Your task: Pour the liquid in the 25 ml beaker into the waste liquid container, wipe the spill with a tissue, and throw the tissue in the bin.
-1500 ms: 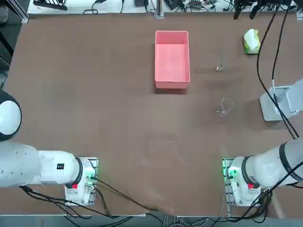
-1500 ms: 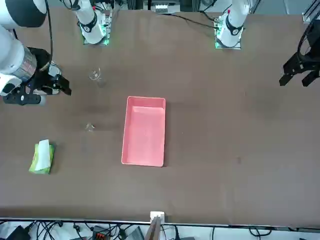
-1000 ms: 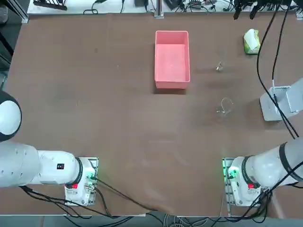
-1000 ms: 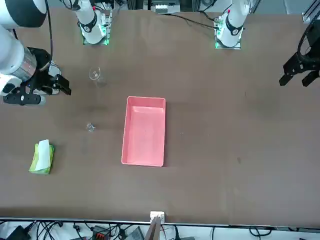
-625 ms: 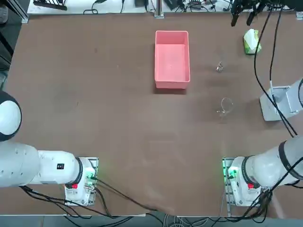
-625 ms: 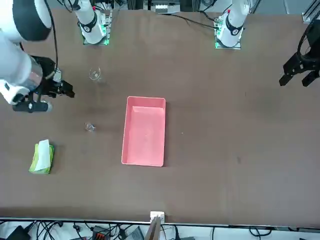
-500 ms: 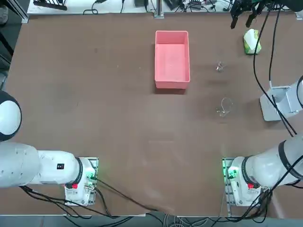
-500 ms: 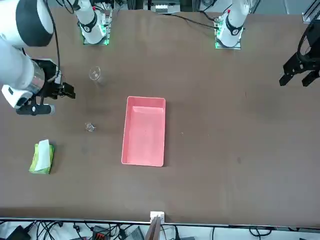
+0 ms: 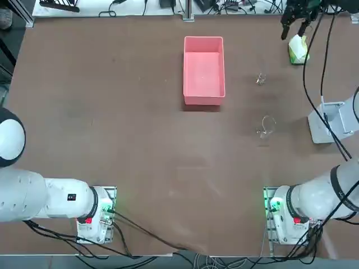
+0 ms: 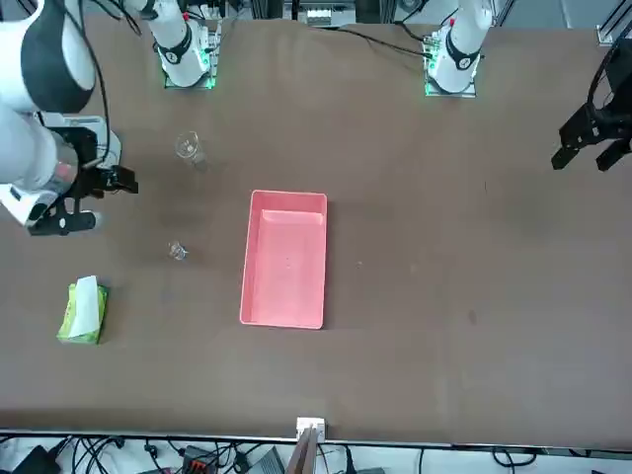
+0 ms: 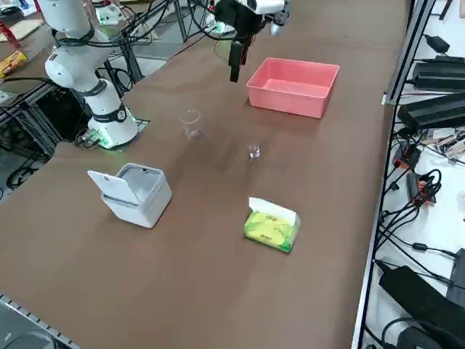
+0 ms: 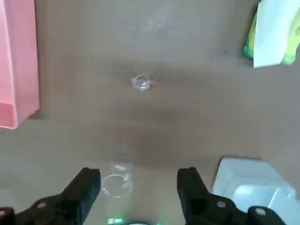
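Right hand (image 12: 138, 187): fingers wide, empty, had swung in above desk (image 9: 112, 112); 25 ml beaker (image 12: 140, 83) untouched, upright; pour into waste liquid container (image 9: 203, 95) not begun.

Right hand (image 12: 138, 187) lowered a little, still high over table, swung out above the beakers

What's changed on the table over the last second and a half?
Only the right arm moved: its tool, open and empty, swung over the right side of the table, high above the 25 ml beaker. Nothing was grasped or released. The larger beaker, pink waste liquid container, tissue pack and bin stayed put.
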`<state>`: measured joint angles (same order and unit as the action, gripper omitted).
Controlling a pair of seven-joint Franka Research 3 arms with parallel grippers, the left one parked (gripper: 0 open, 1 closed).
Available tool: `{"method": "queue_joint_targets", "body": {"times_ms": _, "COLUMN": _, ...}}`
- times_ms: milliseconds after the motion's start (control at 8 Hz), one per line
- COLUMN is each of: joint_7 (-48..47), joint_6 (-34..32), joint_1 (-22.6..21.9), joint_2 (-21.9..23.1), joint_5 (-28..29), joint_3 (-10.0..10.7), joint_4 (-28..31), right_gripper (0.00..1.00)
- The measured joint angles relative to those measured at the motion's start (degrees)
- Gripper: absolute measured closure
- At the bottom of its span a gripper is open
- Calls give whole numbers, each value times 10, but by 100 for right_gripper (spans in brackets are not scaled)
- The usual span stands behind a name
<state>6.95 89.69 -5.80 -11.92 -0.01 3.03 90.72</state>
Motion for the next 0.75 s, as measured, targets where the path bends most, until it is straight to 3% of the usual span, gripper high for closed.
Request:
{"method": "queue_joint_targets", "body": {"times_ms": 500, "joint_7": 192, "joint_6": 146, "joint_1": 31, "joint_2": -4, "joint_5": 6, "joint_3": 0, "joint_4": 100, "right_gripper": 0}}
{"method": "queue_joint_targets", "body": {"times_ms": 750, "joint_7": 322, "joint_6": 173, "joint_1": 54, "joint_2": -3, "joint_5": 61, "joint_3": 0, "joint_4": 119, "right_gripper": 0}}
